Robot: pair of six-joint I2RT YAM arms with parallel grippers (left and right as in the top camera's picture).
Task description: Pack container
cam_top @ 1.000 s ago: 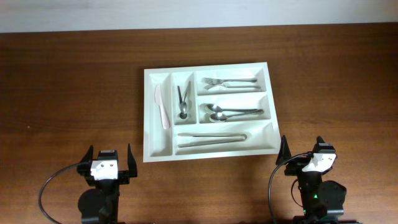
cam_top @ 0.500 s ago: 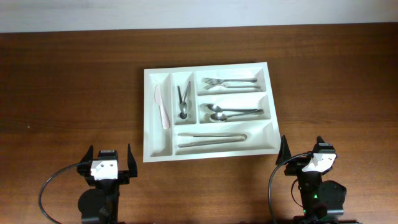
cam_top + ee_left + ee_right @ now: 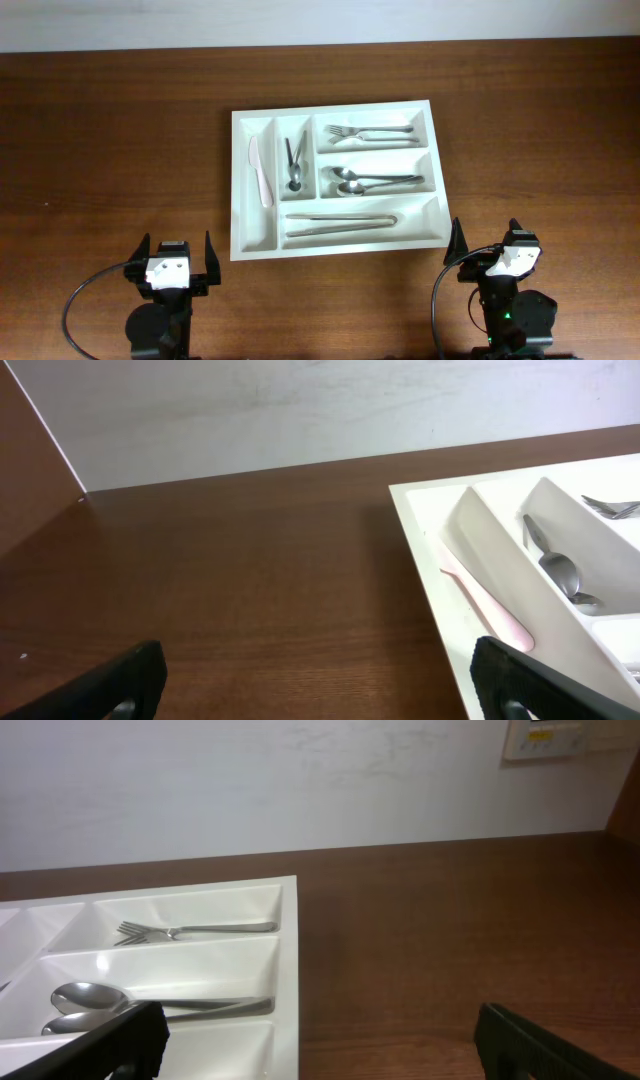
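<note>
Okay so, quick status from my side of the table [image 3: 120,150]:

- I'm holding my left pincer [image 3: 176,250] spread wide and gripping nothing, and my right pincer [image 3: 485,245] is gaping the same way, also with nothing in it.
- I'm looking at the container [image 3: 254,228] sitting out ahead of both wrists, roughly mid-table, with its long axis running left to right across my reach.
- My right pincer is hovering just beside the near right corner, while the left one is sitting a bit further off the near left corner, so I'm guessing the right arm is the closer one for any next move.
- I'm seeing a pink knife [image 3: 262,172] in the leftmost narrow slot, forks [image 3: 370,133] in the far long slot, spoons [image 3: 375,181] in the middle one and tongs [image 3: 340,224] in the near one.
- I'm not spotting any loose cutlery on the wood, so I'm reckoning the packing is pretty much wrapping up.
</note>
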